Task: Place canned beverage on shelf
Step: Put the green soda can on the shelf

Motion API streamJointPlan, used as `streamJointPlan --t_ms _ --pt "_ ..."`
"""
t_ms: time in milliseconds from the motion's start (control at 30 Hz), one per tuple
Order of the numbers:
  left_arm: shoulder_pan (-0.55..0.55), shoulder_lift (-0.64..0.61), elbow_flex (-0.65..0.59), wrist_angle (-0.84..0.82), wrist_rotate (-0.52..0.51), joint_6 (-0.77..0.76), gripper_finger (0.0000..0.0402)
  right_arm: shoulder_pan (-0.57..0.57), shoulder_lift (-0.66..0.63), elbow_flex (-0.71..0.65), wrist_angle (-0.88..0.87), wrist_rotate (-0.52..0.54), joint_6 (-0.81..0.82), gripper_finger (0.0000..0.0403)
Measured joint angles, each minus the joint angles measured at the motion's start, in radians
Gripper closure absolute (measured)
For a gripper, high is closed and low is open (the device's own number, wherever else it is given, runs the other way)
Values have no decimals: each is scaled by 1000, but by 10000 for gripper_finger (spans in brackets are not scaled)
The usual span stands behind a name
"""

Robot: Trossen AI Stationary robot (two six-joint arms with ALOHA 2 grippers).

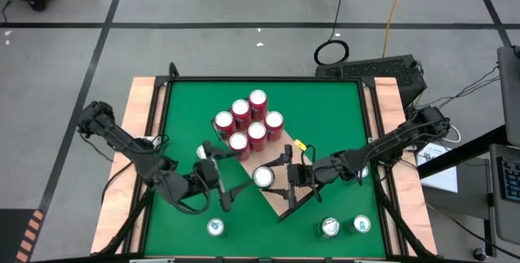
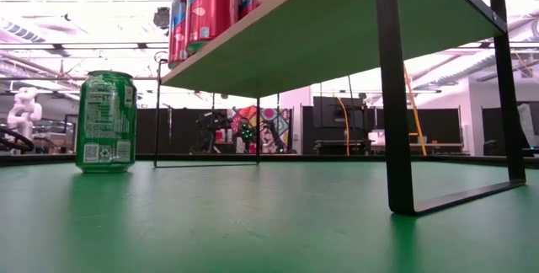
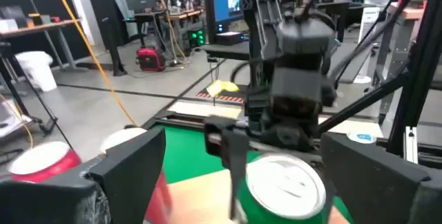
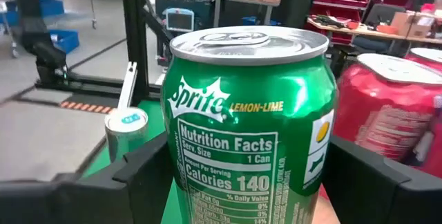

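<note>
A green Sprite can (image 4: pixel 248 127) stands upright between the fingers of my right gripper (image 1: pixel 278 178), over the near left part of the shelf (image 1: pixel 294 151), a light wood board on a dark frame. Several red cans (image 1: pixel 248 121) stand together on the shelf's far end. My left gripper (image 1: pixel 221 178) is open, level and to the left of the green can (image 1: pixel 262 176), touching nothing. In the left wrist view the can's silver top (image 3: pixel 286 182) shows just beyond the spread left fingers (image 3: pixel 131 165), with my right gripper behind it. My right gripper pinches the green can's side wall (image 4: pixel 181 175) between its two fingers (image 4: pixel 141 165), one on each side, at about mid-height and lower. The fingers lie level and come from the table's right side. The can stays upright. Whether its bottom rests on the shelf cannot be seen.
Three more cans stand on the green table near its front edge (image 1: pixel 215 228) (image 1: pixel 330 227) (image 1: pixel 361 225). The low view shows a green can (image 2: pixel 105 121) on the table beside the shelf's dark legs (image 2: pixel 396 96). A pale blue-topped can (image 4: pixel 126 131) stands on the table in front of the shelf.
</note>
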Motion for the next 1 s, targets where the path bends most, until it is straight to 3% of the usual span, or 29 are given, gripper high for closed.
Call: streamJointPlan --t_ms 200,633,1000 --pt "-2 -52 0 -79 -10 22 18 -45 40 0 64 -137 -23 107" --pt "-2 -61 0 -164 -39 19 18 -149 41 1 67 -268 -20 107" --pt "-2 -77 0 -196 -39 18 18 -178 75 2 69 -265 -12 100"
